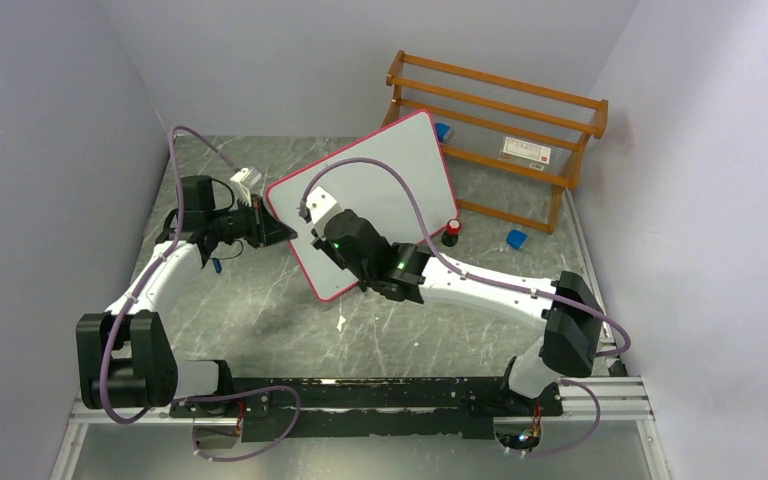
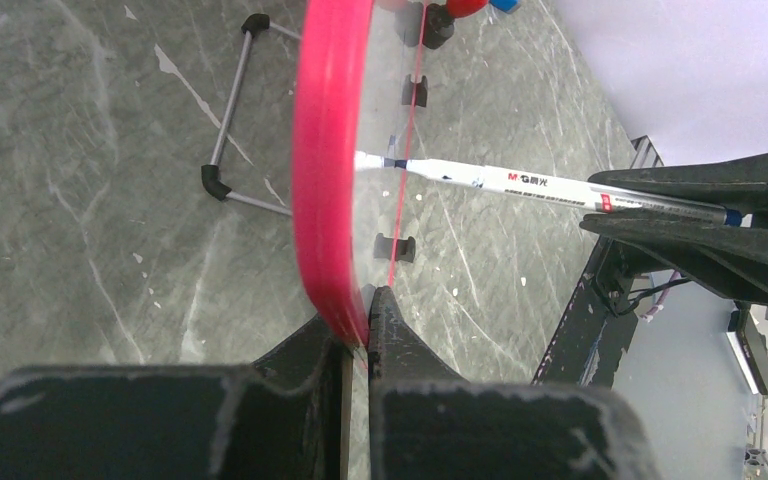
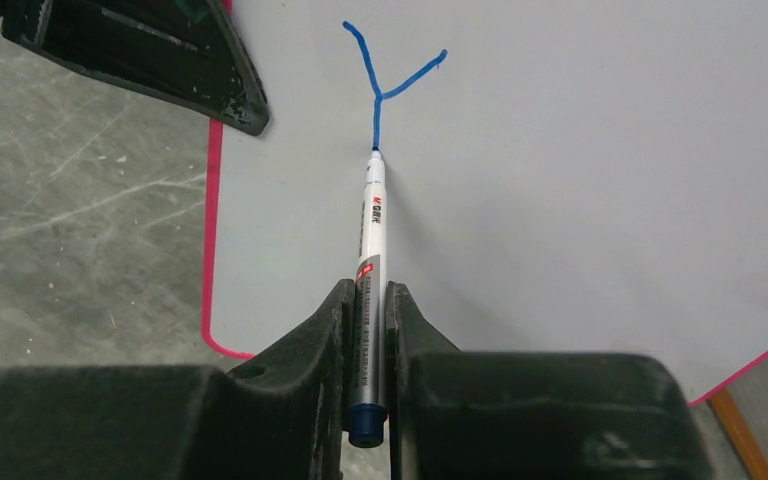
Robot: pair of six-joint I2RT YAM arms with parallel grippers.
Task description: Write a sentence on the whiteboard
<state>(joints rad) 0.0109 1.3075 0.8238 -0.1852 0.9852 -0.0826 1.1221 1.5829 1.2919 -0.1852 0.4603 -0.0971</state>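
Now my left pincer (image 2: 368,300) clamps the whiteboard's (image 1: 390,165) pink rim, holding it tilted near the middle of the counter (image 1: 260,310). My right pincer (image 3: 368,295) grips the marker (image 3: 372,220), its long axis pointing straight ahead and its tip at the foot of the sentence's (image 3: 380,85) first letter. Blank board lies away from the clamped rim.

I see a grey marbled tabletop (image 1: 260,320). A wooden slatted rack (image 1: 500,82) sits at its far right, with a small blue block (image 1: 516,239) near it.

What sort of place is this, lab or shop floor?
Probably a lab test cell: plain walls box in a marble-pattern table; the left arm and right arm are bolted to a rail at its near edge.
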